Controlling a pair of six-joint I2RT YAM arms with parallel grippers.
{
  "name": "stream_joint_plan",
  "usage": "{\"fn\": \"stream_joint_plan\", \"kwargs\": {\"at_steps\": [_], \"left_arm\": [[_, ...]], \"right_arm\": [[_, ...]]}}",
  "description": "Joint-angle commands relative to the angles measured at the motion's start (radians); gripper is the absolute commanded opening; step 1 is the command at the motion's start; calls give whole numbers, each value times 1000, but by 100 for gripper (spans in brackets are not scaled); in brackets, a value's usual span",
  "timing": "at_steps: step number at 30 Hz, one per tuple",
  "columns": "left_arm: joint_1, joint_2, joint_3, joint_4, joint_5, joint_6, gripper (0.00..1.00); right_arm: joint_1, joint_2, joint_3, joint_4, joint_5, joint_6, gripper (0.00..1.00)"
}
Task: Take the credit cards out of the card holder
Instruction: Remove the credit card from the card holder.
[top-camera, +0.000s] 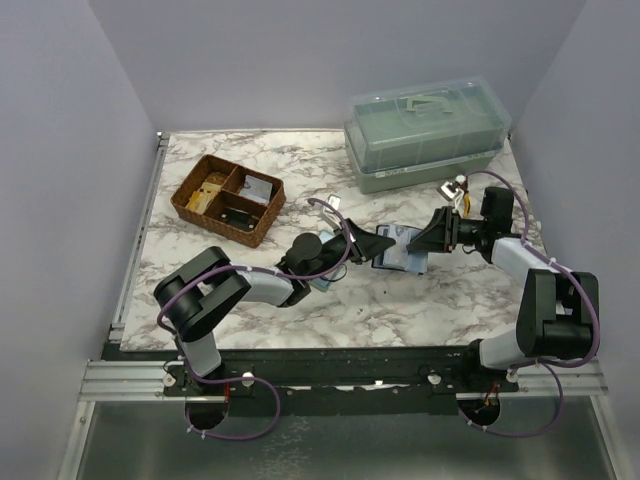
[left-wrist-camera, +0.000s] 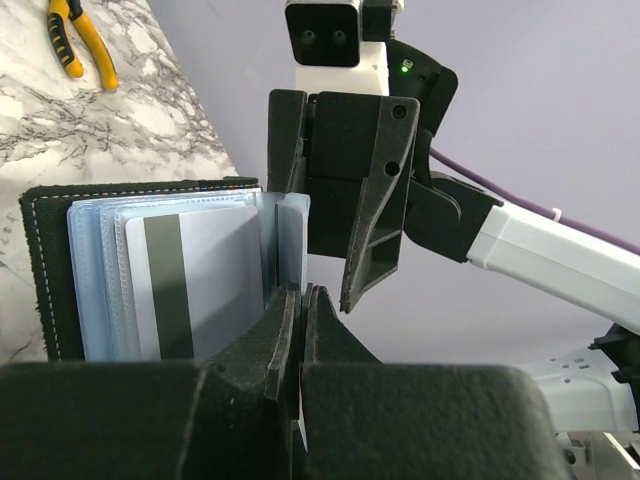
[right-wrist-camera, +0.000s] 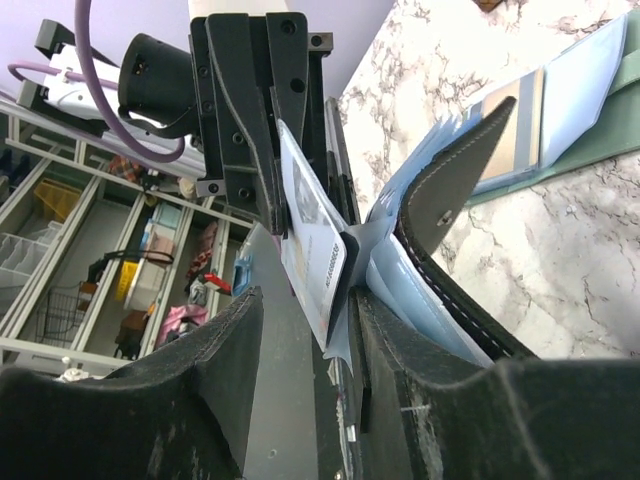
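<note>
Marble table (top-camera: 400, 312): left jaws clamp card holder (top-camera: 400, 252), right jaws apart around its sleeves

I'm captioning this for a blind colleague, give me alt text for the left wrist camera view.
The left end effector, shut, grips the edge of an open black card holder showing a pale card with a dark stripe. The right end effector faces it, jaws open; yellow-handled pliers lie on the marble table.
</note>
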Motion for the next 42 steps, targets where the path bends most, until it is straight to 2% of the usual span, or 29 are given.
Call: {"fn": "stream_joint_plan", "kwargs": {"at_steps": [1,5,8,13,16,26,34,42], "left_arm": [[-51,23,69,71,2,-6,0],[-68,42,82,82,-24,-15,0],[-77,71,88,111,-26,-35,0],[-86,92,89,121,-34,-38,0],[-87,81,72,125,-45,-35,0],[-7,-42,-36,131,-32,-49,0],[18,5,-28,250,20,-124,0],[16,-15,-63,247,-147,-94,0]], "right_arm": [[1,-2,12,-24,41,-23,46],[-1,4,12,4,10,26,45],[1,17,-11,129,-33,129,40],[-1,-4,-32,187,-32,174,10],[-1,-30,-29,159,-20,142,1],[-27,-51,-29,124,-35,99,0],[-27,-53,-28,100,-28,78,0],[-26,-57,-42,99,-16,77,0]]}}
